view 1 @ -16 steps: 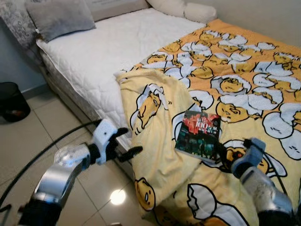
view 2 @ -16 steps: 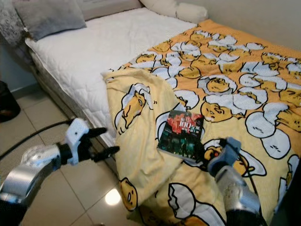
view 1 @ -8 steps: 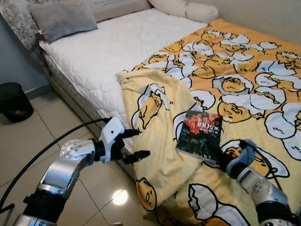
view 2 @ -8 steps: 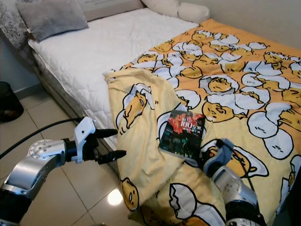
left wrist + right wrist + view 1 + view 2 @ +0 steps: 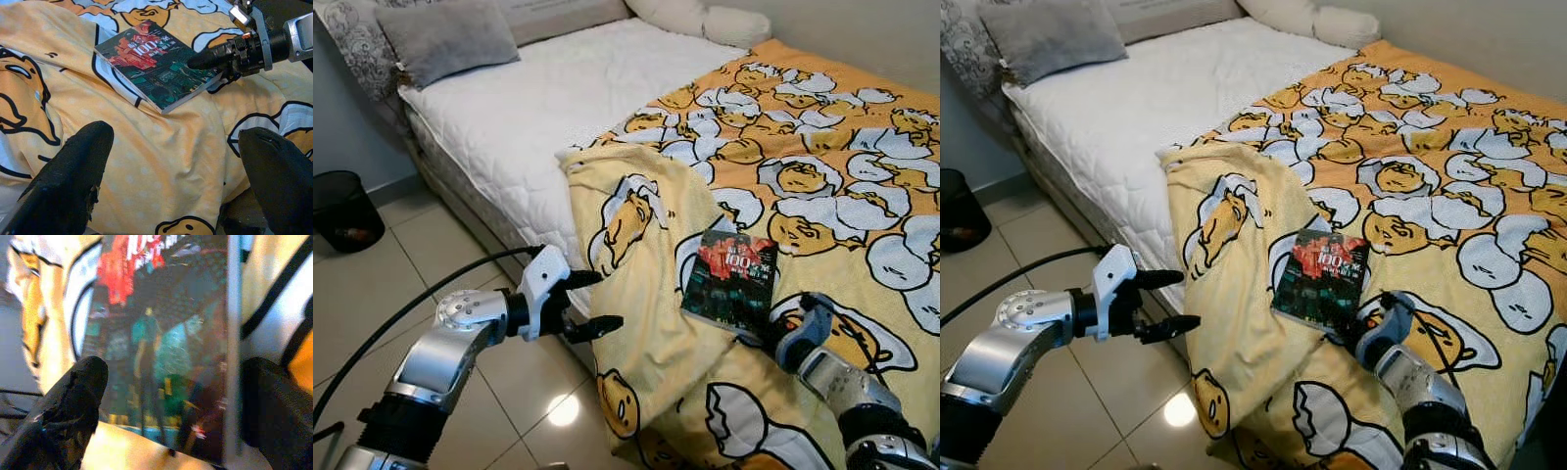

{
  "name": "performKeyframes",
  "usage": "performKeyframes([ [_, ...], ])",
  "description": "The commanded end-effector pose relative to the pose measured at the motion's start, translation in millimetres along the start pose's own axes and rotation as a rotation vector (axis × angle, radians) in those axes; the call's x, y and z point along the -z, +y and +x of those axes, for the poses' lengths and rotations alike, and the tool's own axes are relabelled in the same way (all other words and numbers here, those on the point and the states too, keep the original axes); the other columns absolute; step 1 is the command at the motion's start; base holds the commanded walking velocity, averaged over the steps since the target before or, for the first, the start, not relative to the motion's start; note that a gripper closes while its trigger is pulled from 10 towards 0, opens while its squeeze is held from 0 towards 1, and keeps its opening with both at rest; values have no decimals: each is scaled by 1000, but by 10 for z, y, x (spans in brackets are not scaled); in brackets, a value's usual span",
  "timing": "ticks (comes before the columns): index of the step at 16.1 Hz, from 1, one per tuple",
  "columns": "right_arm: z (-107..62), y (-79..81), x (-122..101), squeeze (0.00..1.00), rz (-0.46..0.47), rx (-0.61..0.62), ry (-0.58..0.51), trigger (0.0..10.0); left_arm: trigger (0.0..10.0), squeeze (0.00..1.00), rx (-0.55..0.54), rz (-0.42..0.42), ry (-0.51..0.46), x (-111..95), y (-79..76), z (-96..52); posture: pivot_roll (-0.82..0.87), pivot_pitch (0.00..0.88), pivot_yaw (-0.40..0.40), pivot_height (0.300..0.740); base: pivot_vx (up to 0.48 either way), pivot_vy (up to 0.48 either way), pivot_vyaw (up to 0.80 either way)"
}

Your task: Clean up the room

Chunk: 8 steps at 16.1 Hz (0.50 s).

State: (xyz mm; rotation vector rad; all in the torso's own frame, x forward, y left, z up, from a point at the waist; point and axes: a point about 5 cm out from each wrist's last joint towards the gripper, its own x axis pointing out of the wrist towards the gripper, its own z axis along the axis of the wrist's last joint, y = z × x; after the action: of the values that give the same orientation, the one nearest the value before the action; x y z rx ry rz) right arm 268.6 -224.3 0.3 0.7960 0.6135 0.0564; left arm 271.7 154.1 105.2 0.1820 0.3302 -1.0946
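Book flat on yellow blanket at bed edge, long axis running away from robot. Right gripper at book's near corner, fingers apart, straddling it. Left gripper fingers apart, beside blanket overhang, farther off. Right arm nearer for pickup.

This is a bedroom in a home. A bed with a white quilted mattress takes up most of the room, and a yellow cartoon-print blanket covers its right half and spills over the near edge toward the floor. A grey pillow lies at the head corner and white pillows lie along the wall side. The floor is pale glossy tile, and a small black bin stands beside the bed's head end.
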Motion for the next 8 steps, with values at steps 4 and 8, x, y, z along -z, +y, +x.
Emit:
performKeyframes([
  [4, 15, 172, -148, 0, 106, -166, -10, 10000, 10000, 824, 10, 19, 3, -32, -7, 12, -31, 0, -1, 740, 0, 0, 0],
  [8, -13, 212, -185, 0, 125, -214, 26, 10000, 10000, 812, 10, 20, 4, -30, 2, 12, -35, 0, -4, 740, 0, 0, 0],
])
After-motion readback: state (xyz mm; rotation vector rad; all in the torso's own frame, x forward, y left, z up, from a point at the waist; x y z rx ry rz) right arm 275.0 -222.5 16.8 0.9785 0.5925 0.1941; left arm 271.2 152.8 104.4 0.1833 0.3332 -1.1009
